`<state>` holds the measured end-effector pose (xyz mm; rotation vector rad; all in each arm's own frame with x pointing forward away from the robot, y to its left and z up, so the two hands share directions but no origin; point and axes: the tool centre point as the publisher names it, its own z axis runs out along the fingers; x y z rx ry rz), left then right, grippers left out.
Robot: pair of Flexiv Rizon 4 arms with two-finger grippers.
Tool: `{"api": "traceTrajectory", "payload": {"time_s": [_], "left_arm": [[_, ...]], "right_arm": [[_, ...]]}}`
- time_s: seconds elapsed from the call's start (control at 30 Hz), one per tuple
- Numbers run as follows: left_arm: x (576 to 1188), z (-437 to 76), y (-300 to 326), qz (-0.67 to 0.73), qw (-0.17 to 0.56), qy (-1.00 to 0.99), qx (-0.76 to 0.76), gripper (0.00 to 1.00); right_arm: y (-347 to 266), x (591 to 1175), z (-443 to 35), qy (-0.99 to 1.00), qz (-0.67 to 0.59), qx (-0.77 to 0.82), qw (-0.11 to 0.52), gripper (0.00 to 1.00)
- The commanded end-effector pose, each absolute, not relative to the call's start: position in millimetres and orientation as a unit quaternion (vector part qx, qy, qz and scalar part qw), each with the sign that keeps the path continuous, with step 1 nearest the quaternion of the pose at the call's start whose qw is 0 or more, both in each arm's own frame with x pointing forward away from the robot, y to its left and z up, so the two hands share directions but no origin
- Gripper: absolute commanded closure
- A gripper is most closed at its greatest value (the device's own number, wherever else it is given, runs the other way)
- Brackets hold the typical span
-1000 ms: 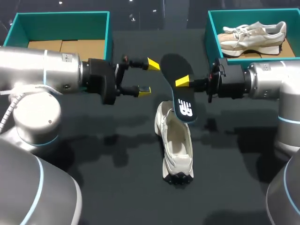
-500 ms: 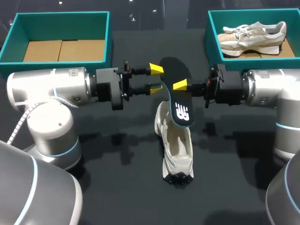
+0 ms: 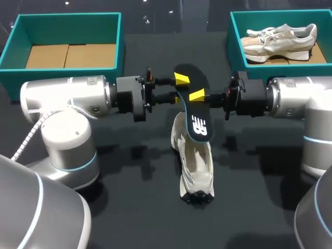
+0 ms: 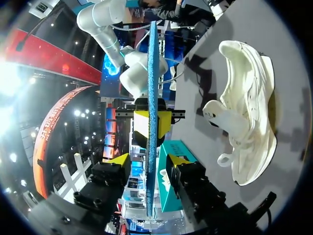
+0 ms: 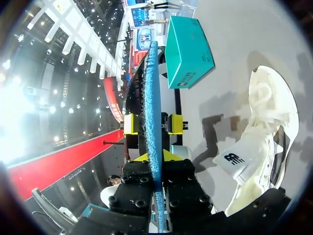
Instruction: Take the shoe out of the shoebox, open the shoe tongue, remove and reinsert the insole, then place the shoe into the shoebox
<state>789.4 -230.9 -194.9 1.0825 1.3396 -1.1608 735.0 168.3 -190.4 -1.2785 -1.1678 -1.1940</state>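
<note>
My right gripper (image 3: 199, 97) is shut on a dark insole (image 3: 193, 101) and holds it tilted in the air over a white shoe (image 3: 196, 161). That shoe lies on the black table, toe toward the back. My left gripper (image 3: 179, 88) comes in from the other side. Its fingers straddle the insole's upper end. In the left wrist view the insole (image 4: 151, 98) stands edge-on between the left gripper's (image 4: 148, 161) tips, with a small gap on each side. The right wrist view shows the right gripper (image 5: 154, 159) clamped on the insole's blue edge (image 5: 152, 98).
A teal shoebox (image 3: 122, 36) with a bare cardboard floor stands at the back left. A second teal shoebox (image 3: 233, 36) at the back right holds another pale shoe (image 3: 280, 37). Both arms are held well above the table's middle.
My left arm has moved right to the insole and its fingers have narrowed around it. The right gripper has shifted the insole slightly left.
</note>
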Motion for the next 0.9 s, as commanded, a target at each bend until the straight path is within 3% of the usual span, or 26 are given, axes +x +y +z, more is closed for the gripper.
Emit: {"api": "traceTrajectory", "payload": {"time_s": [0.03, 0.7, 0.9], "left_arm": [[789.9, -195.9, -238.6, -0.48, 0.505, 0.558, 0.451, 0.55], [782.9, -197.3, -249.9, -0.469, 0.506, 0.555, 0.465, 0.82], [783.4, -198.2, -250.2, -0.466, 0.507, 0.557, 0.465, 1.0]], "right_arm": [[169.4, 734.7, -189.2, -0.484, -0.488, -0.533, 0.494, 1.0], [168.1, 735.1, -192.2, -0.479, -0.487, -0.539, 0.492, 1.0], [168.6, 735.7, -192.5, -0.479, -0.486, -0.538, 0.494, 1.0]]}}
